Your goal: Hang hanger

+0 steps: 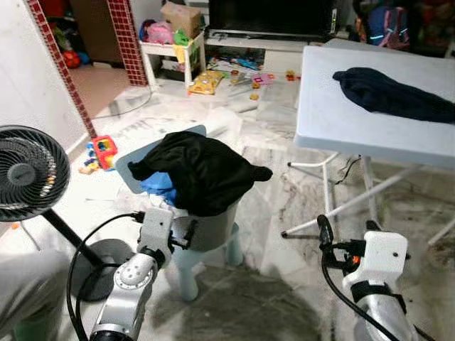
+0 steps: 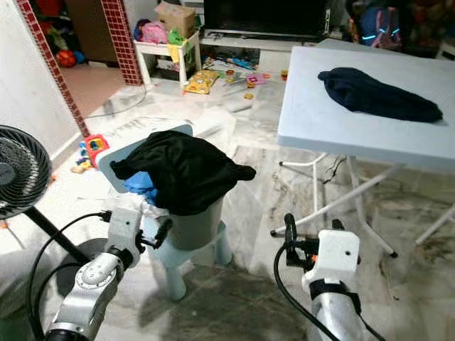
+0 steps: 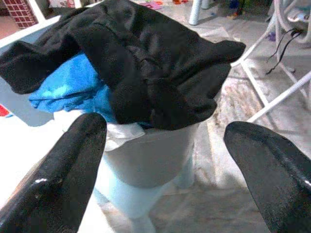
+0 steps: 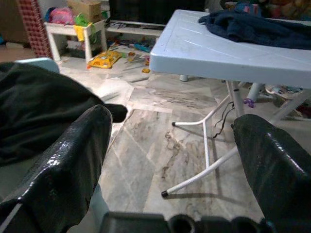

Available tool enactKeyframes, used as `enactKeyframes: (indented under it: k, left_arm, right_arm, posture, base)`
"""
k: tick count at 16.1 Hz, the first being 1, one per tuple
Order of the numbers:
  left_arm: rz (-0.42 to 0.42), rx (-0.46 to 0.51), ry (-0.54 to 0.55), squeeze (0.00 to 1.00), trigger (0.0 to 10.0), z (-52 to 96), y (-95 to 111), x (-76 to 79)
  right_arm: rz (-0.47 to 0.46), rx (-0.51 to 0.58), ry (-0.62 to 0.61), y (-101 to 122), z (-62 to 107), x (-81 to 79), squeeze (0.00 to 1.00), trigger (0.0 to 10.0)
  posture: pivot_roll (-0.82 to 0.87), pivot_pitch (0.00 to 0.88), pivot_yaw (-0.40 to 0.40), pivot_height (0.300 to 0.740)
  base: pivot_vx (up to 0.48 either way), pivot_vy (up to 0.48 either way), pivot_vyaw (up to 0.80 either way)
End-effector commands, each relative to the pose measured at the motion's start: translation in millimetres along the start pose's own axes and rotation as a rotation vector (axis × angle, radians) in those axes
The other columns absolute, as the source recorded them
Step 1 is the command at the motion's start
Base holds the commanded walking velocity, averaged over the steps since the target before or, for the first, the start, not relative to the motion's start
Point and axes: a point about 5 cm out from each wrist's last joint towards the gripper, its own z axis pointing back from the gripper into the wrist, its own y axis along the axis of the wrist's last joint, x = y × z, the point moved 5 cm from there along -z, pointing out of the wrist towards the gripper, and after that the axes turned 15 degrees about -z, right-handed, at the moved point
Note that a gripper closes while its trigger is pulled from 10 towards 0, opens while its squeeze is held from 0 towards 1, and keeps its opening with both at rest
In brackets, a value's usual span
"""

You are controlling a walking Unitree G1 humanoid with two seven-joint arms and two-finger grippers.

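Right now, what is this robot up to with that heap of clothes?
It holds nothing yet. The robot faces a grey bin on a pale stool, heaped with a black garment over something blue. Its left hand is open, close beside the bin; its right hand is open over the floor. A dark garment lies on the white folding table.

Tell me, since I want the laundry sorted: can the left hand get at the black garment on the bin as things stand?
Probably yes. The left hand is open and sits right beside the grey bin, just under the hanging edge of the black garment, with nothing between them. It would only need to rise a little and reach forward.
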Motion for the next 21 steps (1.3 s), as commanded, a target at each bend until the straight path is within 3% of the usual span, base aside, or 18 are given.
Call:
enactKeyframes:
  k: [1, 4, 16, 21]
  left_arm:
    - [0.002, -0.015, 0.001, 0.0, 10.0, 2.1, -4.3, -3.2]
    - [0.005, -0.015, -0.01, 0.0, 10.0, 2.5, -4.6, -0.4]
    - [0.026, -0.057, -0.026, 0.0, 10.0, 3.1, -12.1, 6.5]
    - [0.231, -0.109, -0.081, 0.0, 10.0, -10.0, -11.3, 16.8]
  right_arm:
    - [0.005, 0.004, 0.005, 1.7, -1.1, -1.0, 0.0, 10.0]
    - [0.003, 0.003, 0.002, 1.6, -0.4, 0.1, 0.0, 10.0]
    - [0.005, -0.007, -0.002, 0.8, 2.1, 1.8, 0.0, 10.0]
    - [0.011, -0.013, 0.011, 1.8, 1.4, 0.4, 0.0, 10.0]
  posture:
    - [0.04, 0.0, -0.028, 0.74]
    - [0.04, 0.0, -0.025, 0.74]
    - [0.03, 0.0, -0.03, 0.74]
    - [0.02, 0.0, -0.049, 0.74]
  base:
    - [0.255, 0.0, 0.8]
    - [0.254, 0.0, 0.62]
    - [0.197, 0.0, 0.0]
    - [0.0, 0.0, 0.0]
